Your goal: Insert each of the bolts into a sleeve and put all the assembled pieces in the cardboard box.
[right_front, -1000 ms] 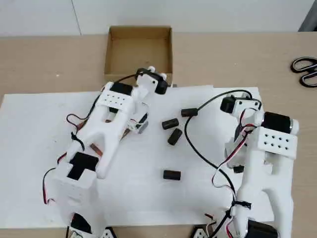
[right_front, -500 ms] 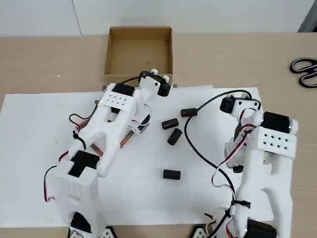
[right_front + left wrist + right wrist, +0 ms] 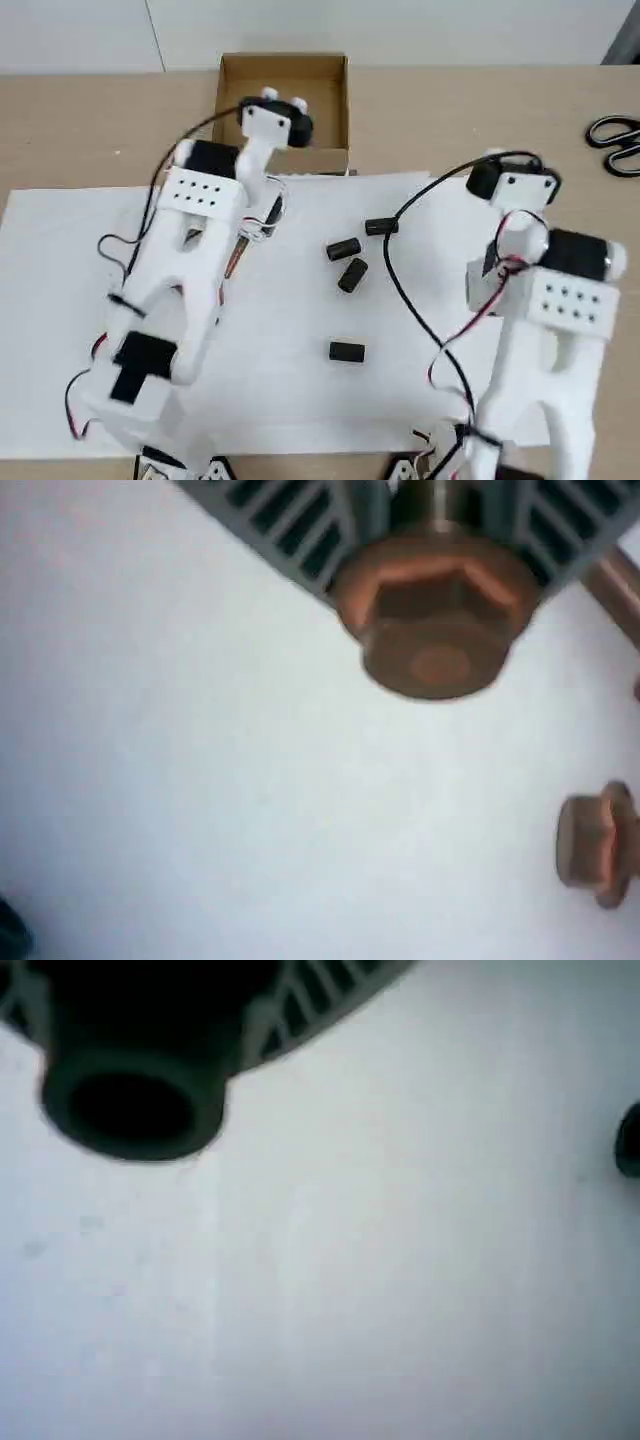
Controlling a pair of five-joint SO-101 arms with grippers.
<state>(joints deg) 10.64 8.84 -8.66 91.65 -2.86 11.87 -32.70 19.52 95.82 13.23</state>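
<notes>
Bolt (image 3: pixel 435 615) sits pinched by its shank in the left claw (image 3: pixel 432 508), hex head toward the wrist camera and long axis running back between the ribbed fingers. Since half a second ago that arm has lifted and swung toward the cardboard box (image 3: pixel 320 100). Right claw (image 3: pixel 150 1005) grips a black sleeve (image 3: pixel 130 1105), bore facing its camera, above the white paper (image 3: pixel 60 250).

The held bolt (image 3: pixel 437 620) showed its head and a short stretch of its shank; the rest was hidden between the jaws of the left gripper (image 3: pixel 440 515). A 2nd bolt (image 3: pixel 597 842) and a copper shank (image 3: pixel 615 585) were cut off by the picture's edge. The sleeve (image 3: pixel 135 1110) was blurred, its rear end buried in the right gripper (image 3: pixel 150 1010). A dark shape (image 3: pixel 630 1140) was too cropped to identify. The scissors (image 3: pixel 615 143) ran off the high view's edge.
</notes>
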